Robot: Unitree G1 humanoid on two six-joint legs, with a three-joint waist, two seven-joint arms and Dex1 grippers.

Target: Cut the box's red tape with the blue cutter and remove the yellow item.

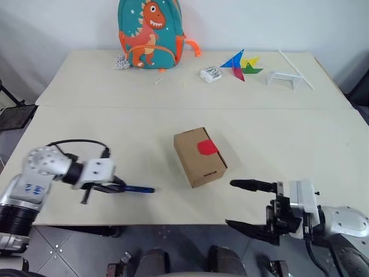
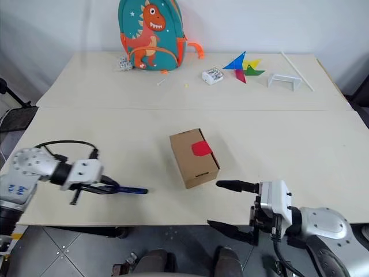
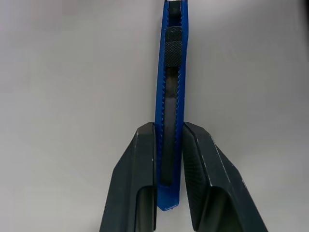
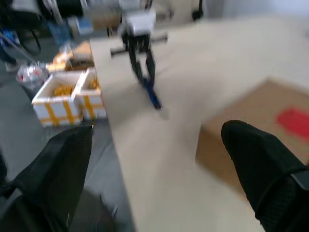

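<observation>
The brown box (image 1: 199, 156) lies in the middle of the table, its flaps shut, with the red tape (image 1: 206, 148) across the top seam. To its left, near the table's front edge, my left gripper (image 1: 112, 186) is shut on the blue cutter (image 1: 138, 188), which points toward the box. In the left wrist view both black fingers (image 3: 137, 179) clamp the cutter (image 3: 170, 96) by its rear end. My right gripper (image 1: 229, 203) stands open at the front edge, right of the box and apart from it, with nothing between its fingers. The yellow item is out of view.
A teal dinosaur backpack (image 1: 151, 32) stands at the table's far edge. Near it lie a paper pinwheel (image 1: 241, 64), a small white object (image 1: 211, 74), a white bracket (image 1: 283, 78) and a white stick (image 1: 295, 68). White bins (image 4: 67, 96) sit on the floor beside the table.
</observation>
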